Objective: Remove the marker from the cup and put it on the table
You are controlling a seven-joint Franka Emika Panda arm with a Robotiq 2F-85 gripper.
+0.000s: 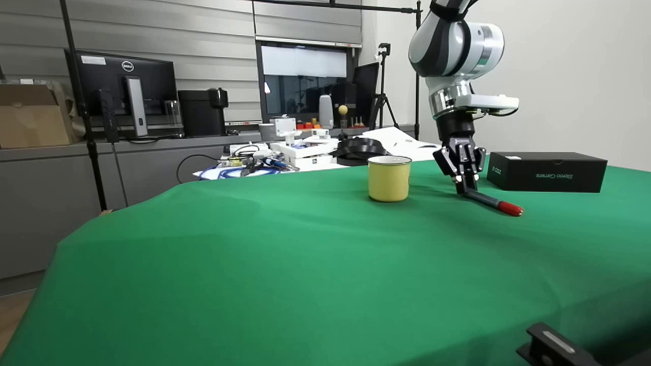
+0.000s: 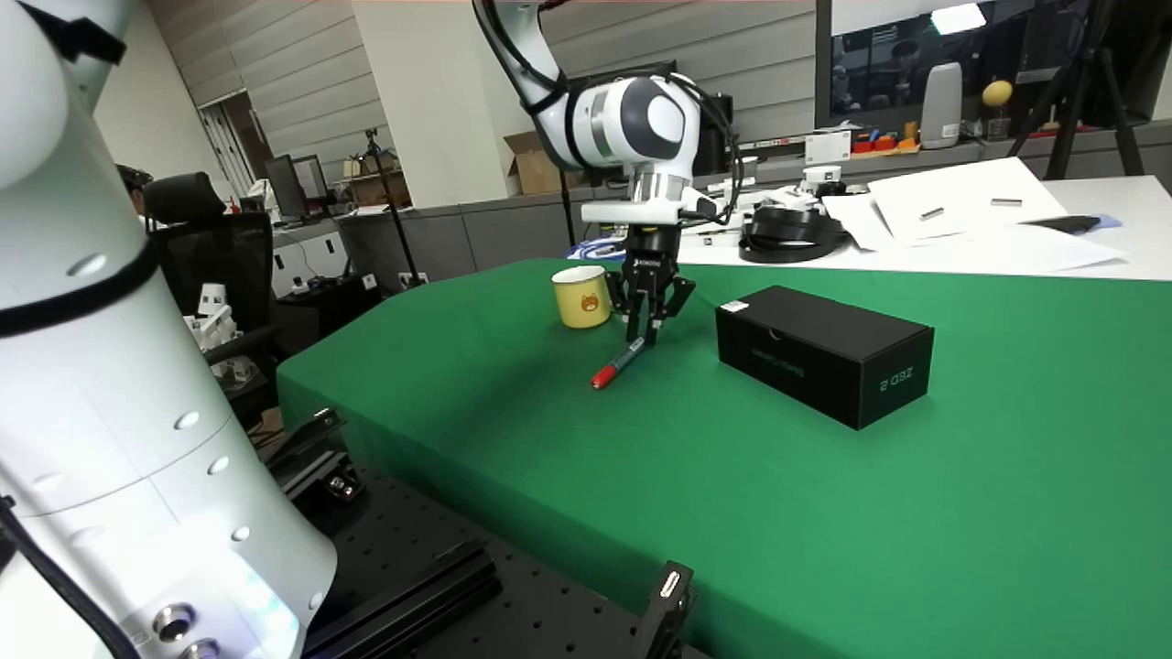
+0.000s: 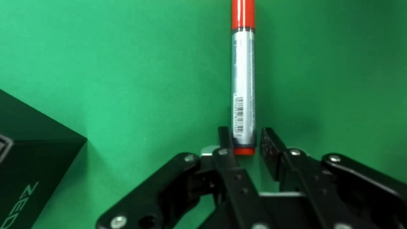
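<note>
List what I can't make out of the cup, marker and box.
Cup: inner bottom, hidden by its near wall in both exterior views.
Marker: upper end, cut off by the wrist view's top edge; fine print there too blurred.
Box: partly cut off by that view's left and bottom edges.

My wrist view's top edge crops the marker [image 3: 243, 86], whose small print [image 3: 235, 57] I can't read; lower left, the black box [image 3: 35, 171] is cut off.
</note>
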